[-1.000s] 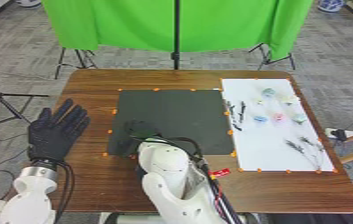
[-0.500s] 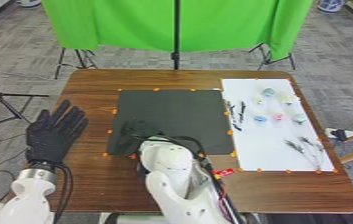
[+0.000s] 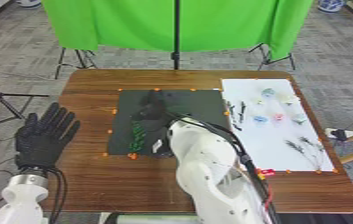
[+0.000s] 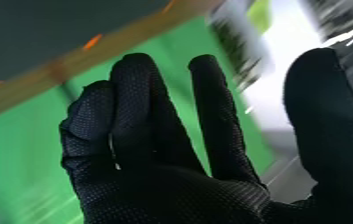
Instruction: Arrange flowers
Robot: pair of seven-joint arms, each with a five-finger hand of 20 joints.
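Holds the right robot hand [image 3: 153, 106], in its black fabric glove, above the flat dark grey mat [image 3: 203, 107], with fingers toward the far edge. In the right wrist view, has this right robot hand [image 4: 172, 195] open and spread: fingers straight, some of them close together, and a wide gap before the thumb. Has one slender, dark green leafy sprig [image 3: 138, 137] on the mat, at the left side of the right robot hand and nearer to the robot than its fingers. Cannot tell any touch between these two. Holds the left robot hand [image 3: 44, 142], also in black glove, above the left edge of the brown wooden surface [image 3: 155, 187], with fingers straight and fanned apart.

To the right of the mat, has a long white sheet [image 3: 266, 155]. On this, shows a pink flower head [image 3: 279, 117] between a blue one and a pale green one, and farther off a second blue flower head [image 3: 268, 92] with pale yellowish ones near it. Shows also thin dark twigs [image 3: 242, 111] along the left edge of the sheet, and grey-green feathery sprigs [image 3: 294, 146] at its near part. Has small orange tape pieces [image 3: 156, 89] around the mat.
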